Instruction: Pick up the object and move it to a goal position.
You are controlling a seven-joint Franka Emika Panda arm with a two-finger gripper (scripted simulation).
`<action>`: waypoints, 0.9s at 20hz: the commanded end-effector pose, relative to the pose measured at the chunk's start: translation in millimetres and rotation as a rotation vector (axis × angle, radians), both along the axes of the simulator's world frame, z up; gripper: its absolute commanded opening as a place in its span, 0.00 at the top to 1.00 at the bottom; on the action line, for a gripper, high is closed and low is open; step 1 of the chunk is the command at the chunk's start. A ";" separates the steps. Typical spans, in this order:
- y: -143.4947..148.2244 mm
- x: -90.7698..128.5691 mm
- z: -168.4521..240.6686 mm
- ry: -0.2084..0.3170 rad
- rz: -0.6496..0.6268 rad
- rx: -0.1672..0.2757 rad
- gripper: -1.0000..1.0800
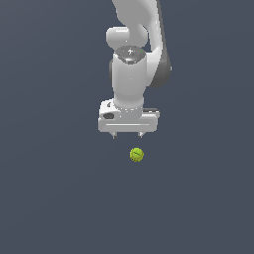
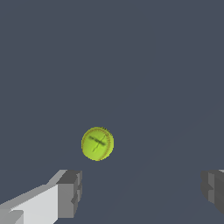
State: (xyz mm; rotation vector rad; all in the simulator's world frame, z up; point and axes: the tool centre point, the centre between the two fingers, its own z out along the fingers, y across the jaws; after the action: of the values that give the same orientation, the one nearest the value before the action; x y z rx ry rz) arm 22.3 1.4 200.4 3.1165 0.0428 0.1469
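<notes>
The object is a small yellow-green ball (image 1: 137, 155) with thin dark seam lines, lying on the plain dark grey surface. My white gripper (image 1: 127, 135) hangs above it, its fingers spread wide and empty. In the exterior view the ball sits just below the gripper and slightly toward the exterior view's right. In the wrist view the ball (image 2: 97, 143) shows beyond the gap between the two grey fingertips (image 2: 70, 192), closer to one finger than the other. Nothing touches the ball.
The flat dark grey surface (image 1: 59, 198) fills both views. The arm's white links (image 1: 131, 74) rise above the gripper.
</notes>
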 end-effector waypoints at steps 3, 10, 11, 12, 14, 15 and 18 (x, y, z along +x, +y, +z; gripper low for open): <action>-1.0 -0.1 -0.6 0.001 0.000 0.000 0.04; -14.0 -1.0 -5.4 0.009 0.003 -0.005 0.04; -14.8 -1.1 -5.0 0.009 0.004 -0.006 0.04; -15.2 -1.2 -4.7 0.009 0.005 -0.006 0.04; -14.3 -1.1 -4.8 0.009 0.005 -0.006 0.04; -13.9 -1.0 -5.4 0.009 0.003 -0.005 0.04; -10.6 -0.6 -10.6 0.013 -0.010 -0.003 0.04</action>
State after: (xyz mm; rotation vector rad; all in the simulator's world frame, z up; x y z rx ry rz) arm 21.8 -11.0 192.7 3.1135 0.0360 0.1302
